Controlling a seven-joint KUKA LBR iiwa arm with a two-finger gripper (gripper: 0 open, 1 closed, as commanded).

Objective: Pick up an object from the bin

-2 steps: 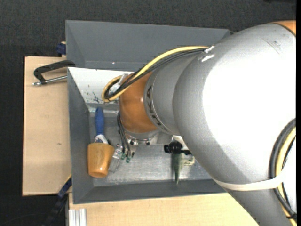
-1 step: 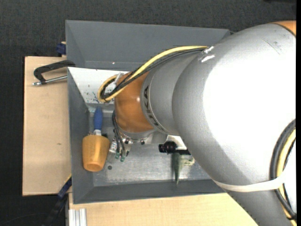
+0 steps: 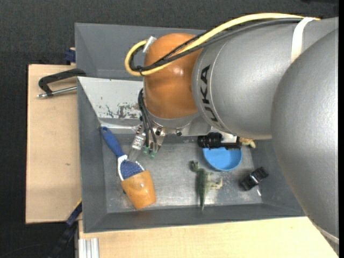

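Starting at the front wall of the bin (image 3: 92, 160): an orange cup (image 3: 140, 191) lies on its side in the front-left part. A green toy lizard (image 3: 202, 184) is further right along the same wall, and a small black clip-looking thing (image 3: 252, 179) sits near the front-right corner, well apart from the cup.

The thing closest to the gripper is the blue-handled brush (image 3: 114, 144). It lies flat on the floor. Its long axis runs diagonally, with the handle end pointing back-left toward the left wall and the blue-and-white head pointing front-right. The head is tucked right up against the top of the orange cup, and it looks like they touch.

The gripper (image 3: 144, 148) hangs just behind and to the right of the brush head, beside the handle rather than around it. The fingers (image 3: 137, 143) look a little apart with nothing between them. The brush is off to their left and front, not in the gap.

A round blue dish (image 3: 221, 159) sits to the right of the gripper, partly tucked under the arm. Behind all that is the orange wrist cover (image 3: 166, 85), with a yellow cable looped over it.
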